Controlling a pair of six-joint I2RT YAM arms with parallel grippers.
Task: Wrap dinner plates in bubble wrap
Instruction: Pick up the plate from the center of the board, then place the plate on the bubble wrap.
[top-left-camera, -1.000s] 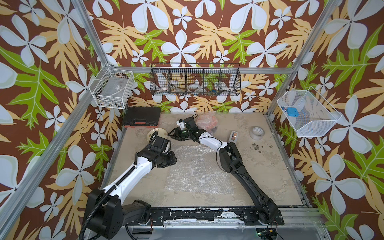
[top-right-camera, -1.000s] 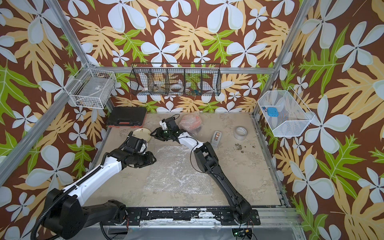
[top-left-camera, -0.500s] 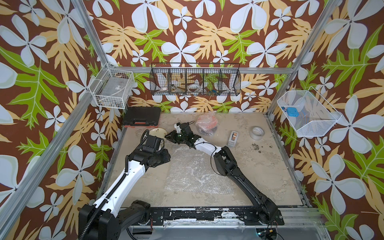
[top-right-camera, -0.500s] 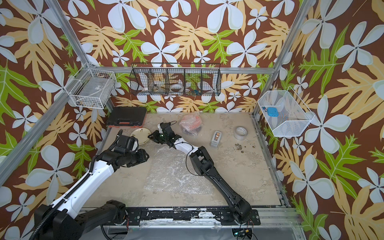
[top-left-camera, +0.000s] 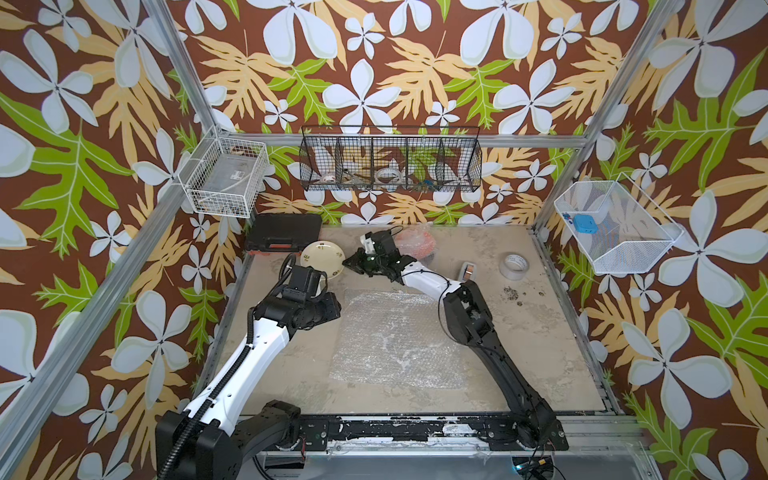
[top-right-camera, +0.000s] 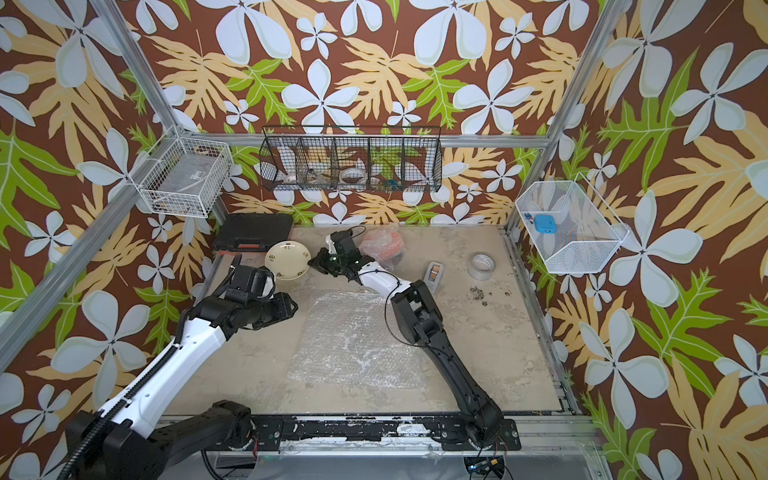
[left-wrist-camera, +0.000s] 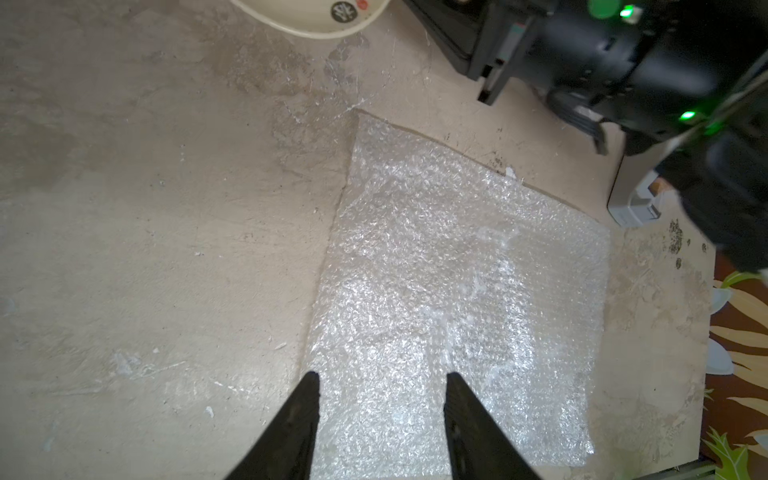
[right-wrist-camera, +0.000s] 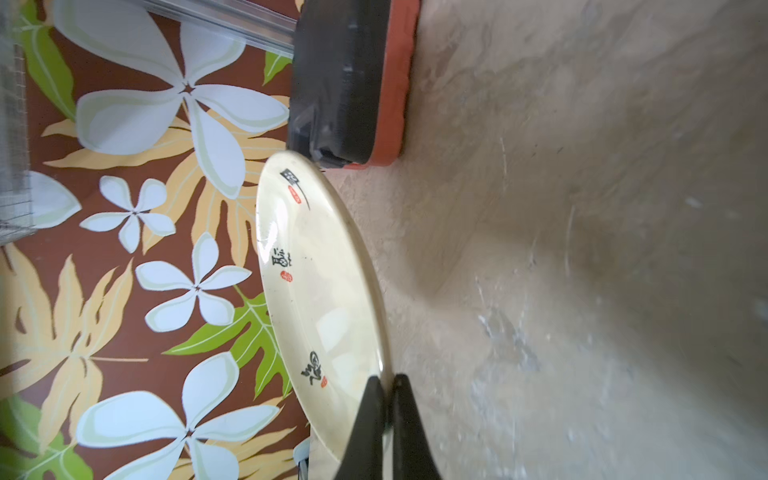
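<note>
The cream dinner plate (top-left-camera: 322, 259) (top-right-camera: 288, 259) with small dark and red marks is held up over the back left of the table. My right gripper (top-left-camera: 348, 264) (top-right-camera: 312, 264) is shut on its right rim. The right wrist view shows the plate (right-wrist-camera: 320, 291) edge-on with its rim pinched between my right gripper's (right-wrist-camera: 385, 380) fingers. A bubble wrap sheet (top-left-camera: 399, 340) (top-right-camera: 357, 336) (left-wrist-camera: 457, 291) lies flat mid-table. My left gripper (top-left-camera: 334, 307) (top-right-camera: 291, 309) (left-wrist-camera: 382, 376) hovers open and empty over the sheet's left edge. An orange plate bundled in bubble wrap (top-left-camera: 415, 245) (top-right-camera: 382, 245) sits at the back.
A black case (top-left-camera: 284, 237) (top-right-camera: 253, 232) (right-wrist-camera: 345, 83) lies in the back left corner, just behind the cream plate. A white tape roll (top-left-camera: 514, 266) (top-right-camera: 481, 266) and a small grey dispenser (top-left-camera: 467, 272) (top-right-camera: 434, 274) sit at the back right. Wire baskets hang on the walls.
My right gripper has shut on the cream plate's rim. My left arm has drawn back, uncovering more of the plate; its gripper stays open.
</note>
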